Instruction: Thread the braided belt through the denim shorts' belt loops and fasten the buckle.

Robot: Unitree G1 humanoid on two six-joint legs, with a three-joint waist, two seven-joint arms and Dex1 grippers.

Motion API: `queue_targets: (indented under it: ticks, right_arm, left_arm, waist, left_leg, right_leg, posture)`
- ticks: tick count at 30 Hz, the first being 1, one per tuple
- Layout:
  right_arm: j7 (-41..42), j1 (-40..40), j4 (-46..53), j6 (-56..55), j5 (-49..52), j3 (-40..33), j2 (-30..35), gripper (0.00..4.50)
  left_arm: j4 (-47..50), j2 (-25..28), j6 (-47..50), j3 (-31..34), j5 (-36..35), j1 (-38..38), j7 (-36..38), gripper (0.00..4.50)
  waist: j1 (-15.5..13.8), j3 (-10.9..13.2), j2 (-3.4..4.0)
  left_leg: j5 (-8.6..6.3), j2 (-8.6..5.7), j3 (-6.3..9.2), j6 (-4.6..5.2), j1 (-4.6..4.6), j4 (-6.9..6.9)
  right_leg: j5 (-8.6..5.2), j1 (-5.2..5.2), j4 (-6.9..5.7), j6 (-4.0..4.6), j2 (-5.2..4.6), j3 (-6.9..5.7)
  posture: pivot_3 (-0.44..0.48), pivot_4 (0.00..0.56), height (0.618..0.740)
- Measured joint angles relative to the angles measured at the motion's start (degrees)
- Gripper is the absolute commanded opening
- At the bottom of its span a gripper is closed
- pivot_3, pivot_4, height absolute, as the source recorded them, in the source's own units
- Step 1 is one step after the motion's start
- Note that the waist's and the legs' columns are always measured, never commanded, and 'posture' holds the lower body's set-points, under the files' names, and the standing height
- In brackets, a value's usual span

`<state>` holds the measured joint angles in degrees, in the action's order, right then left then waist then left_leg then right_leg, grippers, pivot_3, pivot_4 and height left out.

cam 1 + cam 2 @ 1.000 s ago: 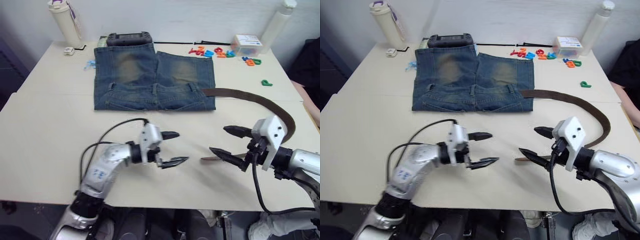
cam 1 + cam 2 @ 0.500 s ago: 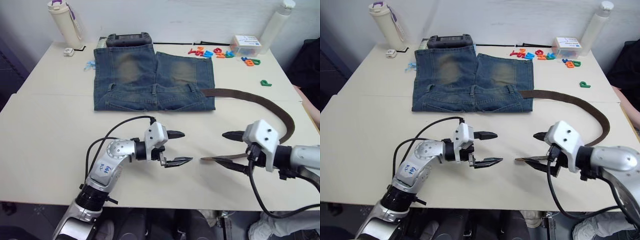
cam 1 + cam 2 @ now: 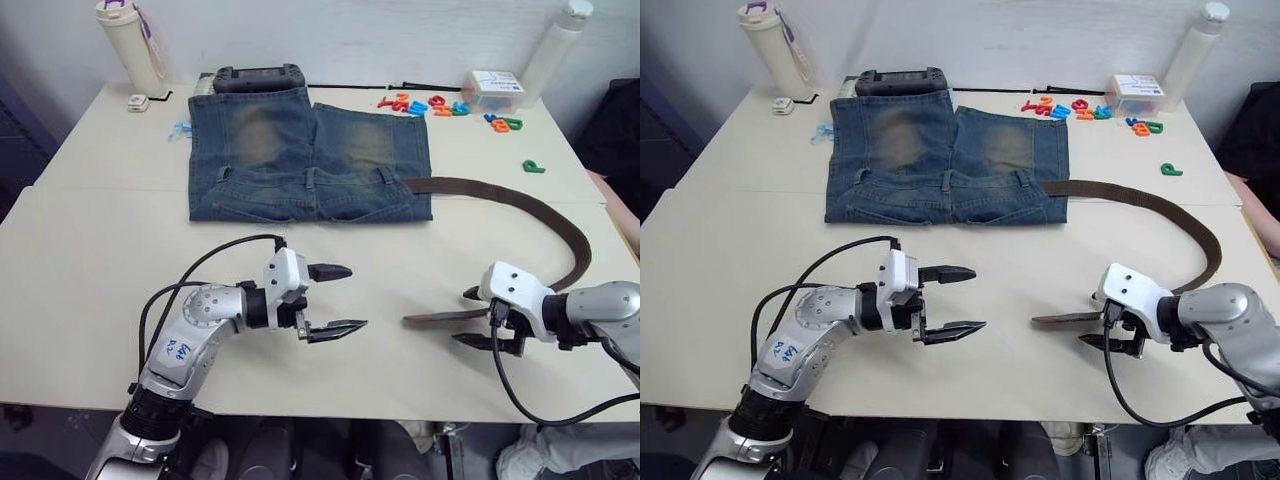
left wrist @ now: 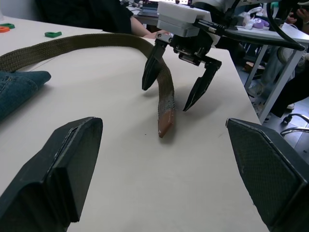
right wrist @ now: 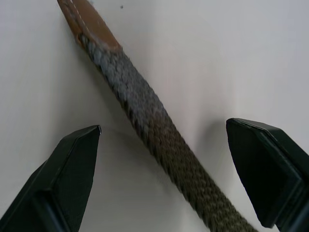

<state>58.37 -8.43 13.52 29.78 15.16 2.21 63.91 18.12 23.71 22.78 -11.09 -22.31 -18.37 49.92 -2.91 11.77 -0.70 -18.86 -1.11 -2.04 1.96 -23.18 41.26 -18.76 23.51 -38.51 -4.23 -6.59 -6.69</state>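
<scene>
I see right gripper (image 4: 179, 92) wide open straddling braided belt (image 5: 145, 116) near its tip; left gripper (image 3: 330, 300) open, empty; buckle end hidden at denim shorts (image 3: 310, 150).

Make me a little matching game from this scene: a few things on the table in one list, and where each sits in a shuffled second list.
Things:
1. braided belt
2. denim shorts
3. right gripper
4. left gripper

Places:
A. flat at the table's far middle
B. jaws open astride the belt's tan tip
C. curving from the waistband toward the near right
D. open above bare table, near left

Pairs: 1-C, 2-A, 3-B, 4-D
</scene>
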Motion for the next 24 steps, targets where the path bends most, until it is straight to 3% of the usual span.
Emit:
queue_targets:
  ticks: [7, 9, 14, 24]
  right_arm:
    - [1.0, -0.3, -0.1, -1.1, -1.1, 0.9, -0.1, 0.77]
    - [1.2, -0.4, -0.1, -1.3, -1.2, 0.8, -0.1, 0.08]
    - [4.1, -0.4, 0.7, -1.8, 0.7, -0.2, -0.2, 0.08]
    - [11.0, -6.7, 13.0, 6.0, 14.7, -1.8, -0.6, 0.08]
  left_arm:
    - [1.4, 0.0, 0.3, 0.1, -0.1, 0.6, -0.6, 4.50]
    - [1.4, 0.0, 0.3, 0.2, -0.2, 0.6, -0.6, 4.50]
    - [1.4, 0.4, 0.4, 1.2, -0.7, 0.6, -0.4, 4.50]
    - [0.9, 4.4, 0.2, 2.3, -2.3, -2.9, 4.6, 4.50]
  waist:
    - [0.0, 0.0, 0.00]
    - [0.0, 0.0, 0.00]
    - [0.0, 0.0, 0.02]
    - [0.0, 0.0, 0.05]
  left_leg:
    - [0.00, 0.00, 0.00, 0.00, 0.01, 0.04]
    - [0.00, 0.00, 0.00, 0.00, 0.00, 0.03]
    - [0.00, 0.00, -0.01, 0.00, 0.00, 0.03]
    - [-0.04, 0.00, 0.03, 0.05, -0.03, 0.01]
  right_leg:
    - [0.04, -0.02, 0.01, -0.03, 0.00, 0.01]
    - [0.04, -0.02, 0.01, -0.03, 0.00, 0.01]
    - [0.04, -0.01, 0.02, -0.03, 0.00, 0.00]
    - [0.06, -0.03, 0.18, -0.06, -0.01, -0.01]
  posture:
    - [0.000, 0.150, 0.667]
    - [0.000, 0.150, 0.667]
    - [0.000, 0.150, 0.667]
    - [0.000, 0.150, 0.667]
